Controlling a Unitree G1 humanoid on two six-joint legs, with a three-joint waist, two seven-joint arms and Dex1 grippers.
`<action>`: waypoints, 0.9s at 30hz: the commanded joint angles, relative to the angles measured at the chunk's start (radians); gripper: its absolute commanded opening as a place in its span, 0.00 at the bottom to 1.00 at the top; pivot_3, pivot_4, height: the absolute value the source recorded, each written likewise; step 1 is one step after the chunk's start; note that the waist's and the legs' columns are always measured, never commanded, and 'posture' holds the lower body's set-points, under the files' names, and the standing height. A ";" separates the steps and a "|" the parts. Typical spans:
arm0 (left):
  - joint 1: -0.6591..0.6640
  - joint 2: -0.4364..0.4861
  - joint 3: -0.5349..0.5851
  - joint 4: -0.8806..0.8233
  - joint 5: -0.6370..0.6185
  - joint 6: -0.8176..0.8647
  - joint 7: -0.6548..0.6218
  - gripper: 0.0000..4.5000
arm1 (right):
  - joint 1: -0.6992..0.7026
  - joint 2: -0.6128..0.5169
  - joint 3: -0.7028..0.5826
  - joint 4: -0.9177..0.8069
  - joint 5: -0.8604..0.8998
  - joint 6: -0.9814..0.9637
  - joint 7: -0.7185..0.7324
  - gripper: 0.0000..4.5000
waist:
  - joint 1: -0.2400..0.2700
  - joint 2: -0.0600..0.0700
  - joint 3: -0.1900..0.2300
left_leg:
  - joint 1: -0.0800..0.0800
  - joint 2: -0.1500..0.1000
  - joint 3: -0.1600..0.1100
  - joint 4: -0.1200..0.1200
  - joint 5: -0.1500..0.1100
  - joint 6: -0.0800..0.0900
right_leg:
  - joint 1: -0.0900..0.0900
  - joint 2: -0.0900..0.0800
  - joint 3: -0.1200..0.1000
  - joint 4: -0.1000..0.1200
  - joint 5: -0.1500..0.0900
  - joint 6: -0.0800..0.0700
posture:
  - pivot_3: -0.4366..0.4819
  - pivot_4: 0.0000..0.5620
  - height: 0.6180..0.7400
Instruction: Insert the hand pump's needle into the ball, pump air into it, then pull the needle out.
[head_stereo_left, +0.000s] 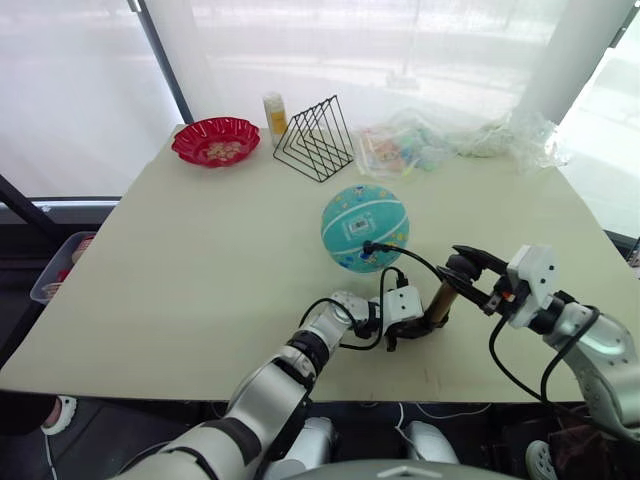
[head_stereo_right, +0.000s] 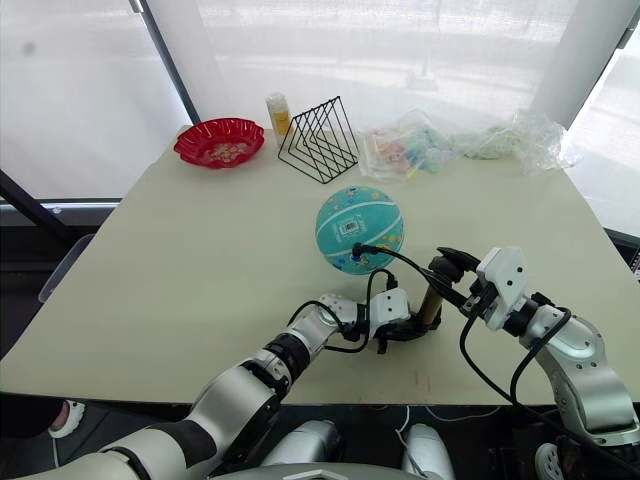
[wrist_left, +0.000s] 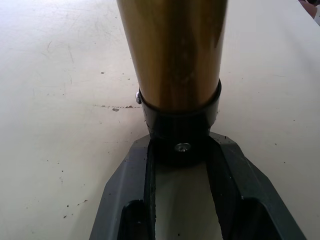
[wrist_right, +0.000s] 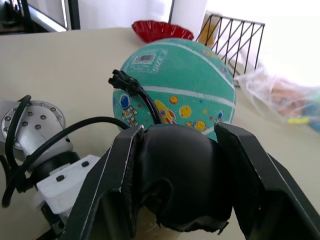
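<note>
Fingers (wrist_left: 227, 190) of the left gripper (head_stereo_left: 408, 335) clamp the black base cap of the hand pump (head_stereo_left: 438, 305), which stands tilted on the table (head_stereo_left: 180, 270). The right gripper (wrist_right: 175, 185) grasps the pump's black handle at its top. The hose runs to the round ball (head_stereo_left: 365, 227) just behind, its tip meeting the ball's surface.

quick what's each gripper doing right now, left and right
Left gripper: shut on the hand pump, at its lower black end cap.
Right gripper: shut on the pump's black handle.
</note>
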 joint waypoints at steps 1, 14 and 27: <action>0.067 0.026 -0.066 0.124 0.090 0.078 0.009 0.24 | -0.126 -0.080 -0.175 -0.104 0.181 0.095 -0.011 0.42 | 0.004 0.010 0.006 | -0.003 -0.001 0.000 0.000 0.000 0.000 | -0.003 -0.002 0.000 0.000 0.000 0.000 | 0.48 0.27 1.00; 0.066 0.027 -0.066 0.126 0.091 0.072 0.003 0.24 | -0.359 -0.321 -0.449 -0.068 0.426 0.311 -0.035 0.42 | 0.021 0.010 0.022 | -0.015 -0.004 0.000 0.007 0.000 0.001 | -0.013 -0.003 -0.002 0.000 0.003 0.002 | 0.48 0.27 1.00; 0.055 0.026 -0.066 0.131 0.093 0.075 0.004 0.24 | -0.088 -0.243 -0.320 -0.160 0.302 0.327 -0.009 0.42 | 0.025 0.001 0.018 | -0.015 -0.003 0.000 0.006 0.000 0.001 | -0.014 -0.003 -0.002 0.000 0.003 0.002 | 0.48 0.27 1.00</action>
